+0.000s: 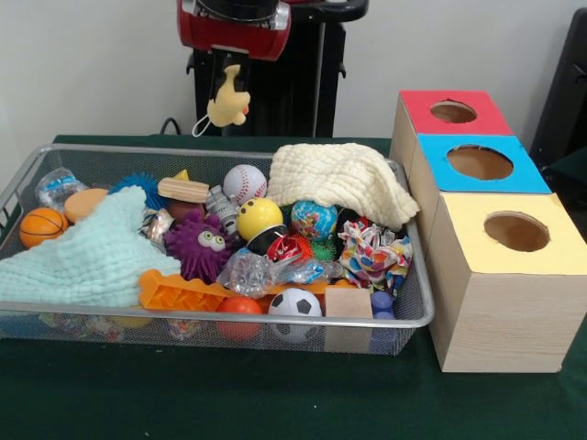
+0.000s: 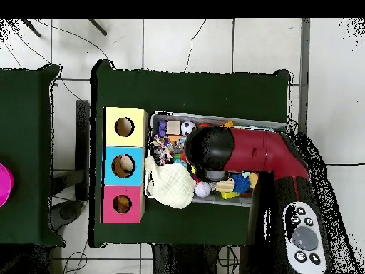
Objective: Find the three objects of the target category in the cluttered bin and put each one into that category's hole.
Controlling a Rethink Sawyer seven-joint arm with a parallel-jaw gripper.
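A robotics lab or test room is shown. A red and black arm point(image 2: 264, 153) on a black pedestal point(image 1: 303, 78) is set at a table point(image 1: 275, 394) draped in dark green cloth. On it, a wire bin point(image 1: 417, 307) of toys is placed left of three wooden boxes point(image 1: 491, 293) with colour-coded holed tops. A plain white wall point(image 1: 92, 64), a tiled floor point(image 2: 214, 43) and loose cables point(image 2: 196, 36) are seen around the table.
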